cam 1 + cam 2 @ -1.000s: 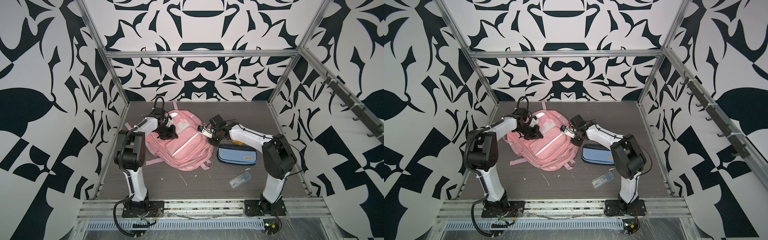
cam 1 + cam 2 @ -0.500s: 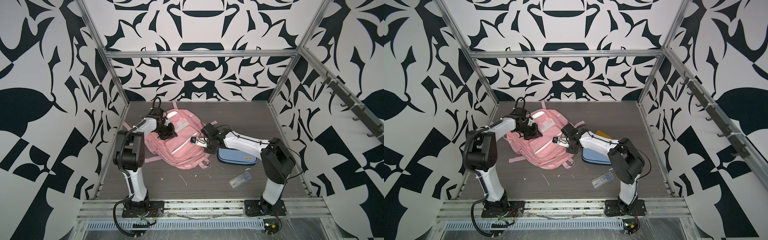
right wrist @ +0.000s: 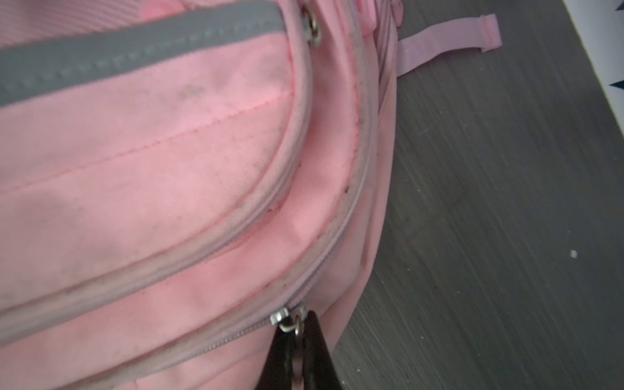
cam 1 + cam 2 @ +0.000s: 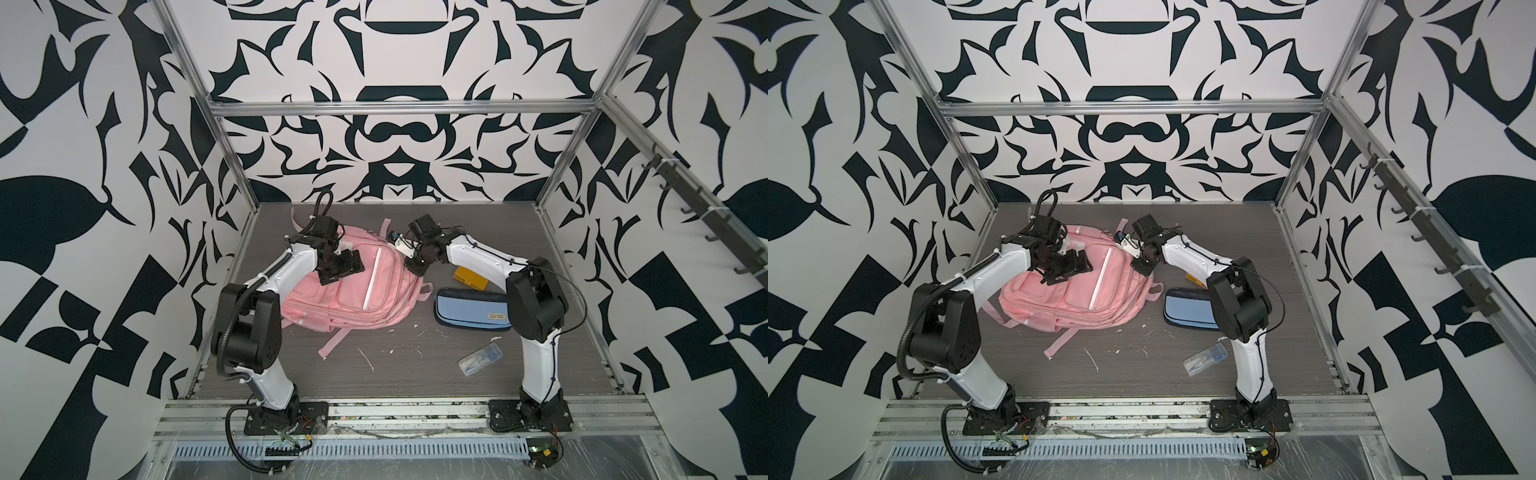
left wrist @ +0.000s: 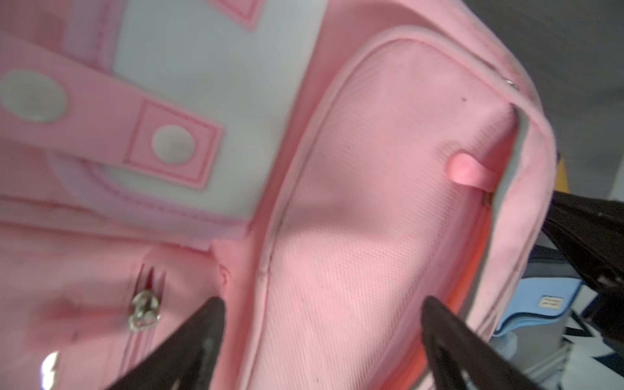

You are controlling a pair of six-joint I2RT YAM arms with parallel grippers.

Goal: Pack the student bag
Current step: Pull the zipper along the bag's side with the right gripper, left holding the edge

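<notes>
A: Where do we log the student bag (image 4: 353, 299)?

B: Flat on the desk (image 4: 415, 386), left of centre in both top views, pockets facing up. A white reflective strip (image 4: 371, 278) runs down its face. One loose strap (image 4: 334, 343) trails toward the front edge.

A: And the left gripper (image 4: 341, 274)?

B: Over the bag's far-left part. In the left wrist view its fingers (image 5: 189, 344) are spread wide and released, with nothing between them and pink fabric just beyond. We cannot tell whether the tips touch the cloth.

A: The right gripper (image 4: 415, 270)?

B: At the bag's far-right edge. The right wrist view shows its fingers (image 3: 320, 354) clenched on the zip pull (image 3: 291, 322), with the metal ring right at the tips.

A: Is that zip open or closed?

B: We cannot tell from here.

A: What else do we note on the desk?

B: A light-blue pencil case (image 4: 469, 311) lies just right of the bag, not touching it. A yellow block (image 4: 469, 277) sits behind the case, under the right arm. A clear plastic box (image 4: 480, 359) lies nearer the front, well apart from the bag. White scraps (image 4: 365, 359) are scattered in front of the bag.
</notes>
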